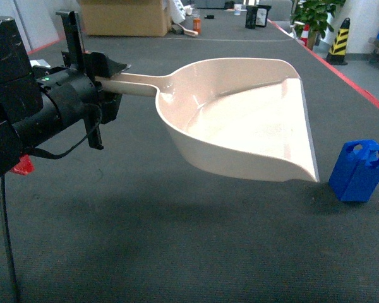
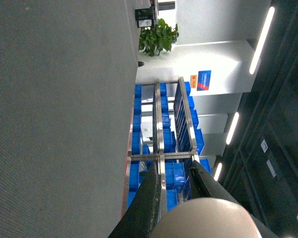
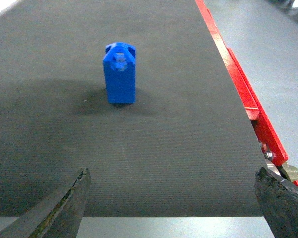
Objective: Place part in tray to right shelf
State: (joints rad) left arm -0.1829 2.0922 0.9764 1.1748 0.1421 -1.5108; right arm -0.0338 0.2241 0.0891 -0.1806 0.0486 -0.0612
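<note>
One part (image 3: 119, 73) upright, well ahead of spread right end effector (image 3: 171, 198)

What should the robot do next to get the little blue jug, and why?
Probably move the open right gripper forward to the part. It stands upright and untouched on the dark table, outside the tray, which the left gripper holds up by its handle.

Your right pincer (image 3: 171, 203) shows only two fingertips at the bottom edge of its wrist view. In the left wrist view, the tray (image 2: 208, 220) is cut off at the bottom edge, and the blue crates (image 2: 176, 173) are clear enough to tell apart.
</note>
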